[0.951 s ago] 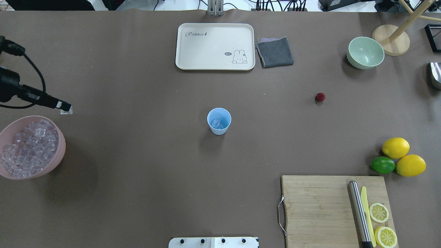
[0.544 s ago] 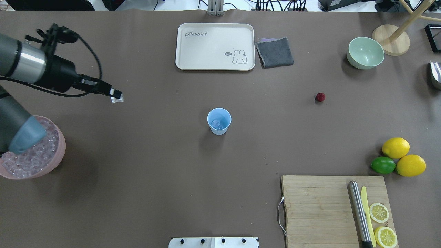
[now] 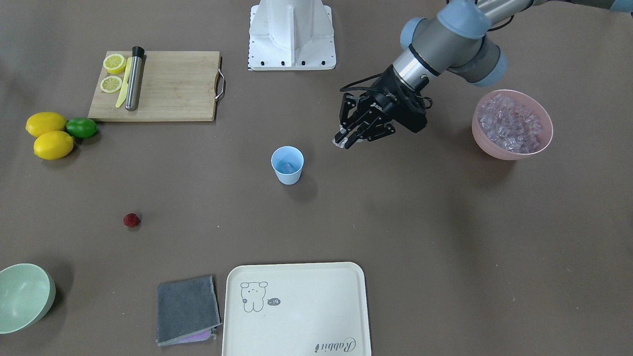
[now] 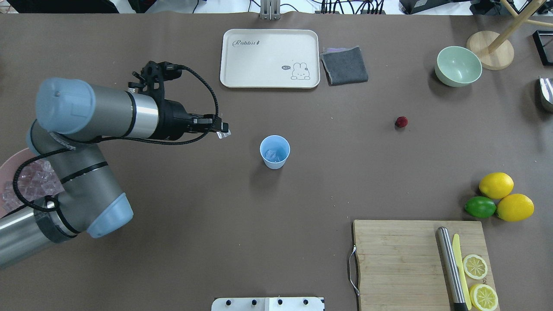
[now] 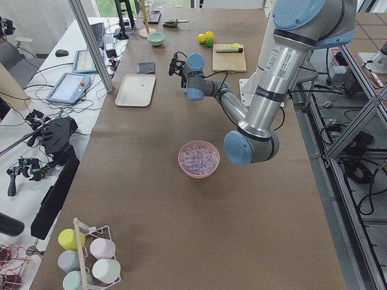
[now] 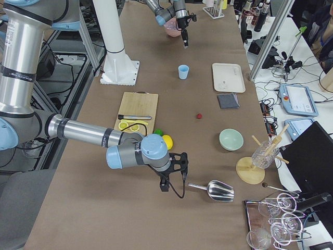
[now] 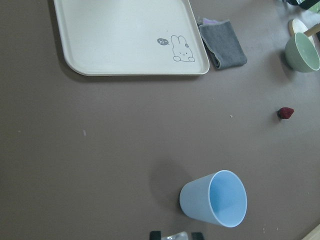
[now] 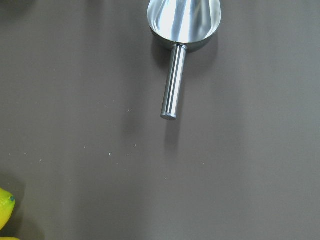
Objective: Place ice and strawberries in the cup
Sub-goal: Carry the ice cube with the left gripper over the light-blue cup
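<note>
though the right tool is wide open, the left tool [image 4: 223,131] pinches ice [image 4: 224,135] near the cup [image 4: 274,164]; tray [image 4: 259,65] reads "rabbit".

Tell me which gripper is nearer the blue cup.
Left. The left gripper, shut on an ice cube, hangs just short of the cup on the pink bowl's side. The right gripper is far off at the table's end, by the metal scoop.
</note>
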`<control>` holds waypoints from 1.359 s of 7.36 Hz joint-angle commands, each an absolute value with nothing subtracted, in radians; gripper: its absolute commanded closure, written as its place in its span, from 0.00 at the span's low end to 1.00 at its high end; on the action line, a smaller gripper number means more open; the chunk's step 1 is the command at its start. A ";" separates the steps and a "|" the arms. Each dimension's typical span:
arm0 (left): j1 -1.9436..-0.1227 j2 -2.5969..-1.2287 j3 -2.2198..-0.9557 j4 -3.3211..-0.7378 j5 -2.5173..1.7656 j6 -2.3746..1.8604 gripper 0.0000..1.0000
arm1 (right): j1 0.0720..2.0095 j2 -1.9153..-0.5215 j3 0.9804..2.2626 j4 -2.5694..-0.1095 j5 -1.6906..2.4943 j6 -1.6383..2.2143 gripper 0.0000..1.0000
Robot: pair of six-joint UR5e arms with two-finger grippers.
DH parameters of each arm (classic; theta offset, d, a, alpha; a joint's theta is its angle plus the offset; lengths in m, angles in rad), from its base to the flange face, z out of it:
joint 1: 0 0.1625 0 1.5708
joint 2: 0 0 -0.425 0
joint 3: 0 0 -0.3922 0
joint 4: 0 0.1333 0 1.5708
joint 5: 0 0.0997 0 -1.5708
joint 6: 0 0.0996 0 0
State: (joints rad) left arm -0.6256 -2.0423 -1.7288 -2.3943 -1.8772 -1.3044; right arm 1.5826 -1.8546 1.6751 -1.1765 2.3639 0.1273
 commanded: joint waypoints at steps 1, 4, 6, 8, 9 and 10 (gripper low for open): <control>-0.542 -2.146 -1.658 -2.393 -1.706 -1.399 1.00 | 1.582 -1.855 1.675 -1.177 2.365 0.127 0.00; -0.513 -2.178 -1.617 -2.393 -1.603 -1.405 1.00 | 1.580 -1.855 1.675 -1.178 2.365 0.127 0.00; -0.470 -2.210 -1.589 -2.393 -1.519 -1.425 1.00 | 1.578 -1.855 1.674 -1.180 2.365 0.127 0.00; -0.469 -2.209 -1.562 -2.405 -1.511 -1.422 1.00 | 1.577 -1.855 1.667 -1.180 2.367 0.127 0.00; -0.469 -2.207 -1.534 -2.433 -1.511 -1.419 1.00 | 1.577 -1.855 1.666 -1.180 2.365 0.127 0.00; -0.463 -2.203 -1.522 -2.456 -1.511 -1.414 1.00 | 1.575 -1.855 1.666 -1.180 2.365 0.127 0.00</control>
State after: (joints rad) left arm -0.4683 -2.2067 -1.5424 -2.4278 -1.5120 -1.4190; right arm 1.5767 -1.8546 1.6668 -1.1796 2.3658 0.1273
